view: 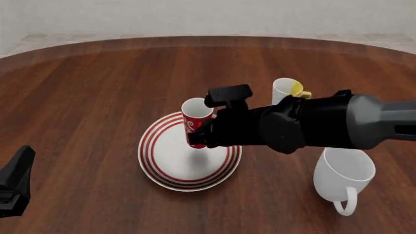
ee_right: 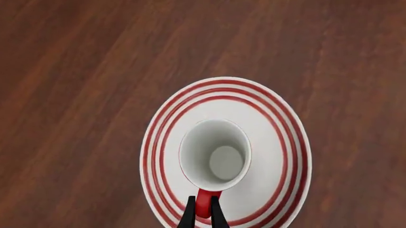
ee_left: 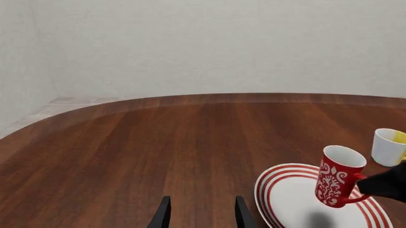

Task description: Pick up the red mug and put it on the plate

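Note:
The red mug (view: 195, 116), red with a white swirl pattern and a white inside, hangs slightly tilted just above the plate (view: 167, 158), casting a shadow on it. My right gripper (ee_right: 203, 212) is shut on the mug's red handle, seen from above over the mug (ee_right: 214, 154) and the red-ringed plate (ee_right: 282, 123). From the left wrist view the mug (ee_left: 336, 183) floats over the plate (ee_left: 288, 194), with the right gripper (ee_left: 383, 184) dark behind it. My left gripper (ee_left: 201, 214) is open and holds nothing, low at the near left (view: 16, 181), well apart from the plate.
A white mug with a yellow handle (view: 286, 90) stands behind the right arm, also in the left wrist view (ee_left: 388, 146). A large plain white mug (view: 342, 171) stands at the near right of the plate. The brown table's curved far edge (view: 208, 39) meets a pale wall.

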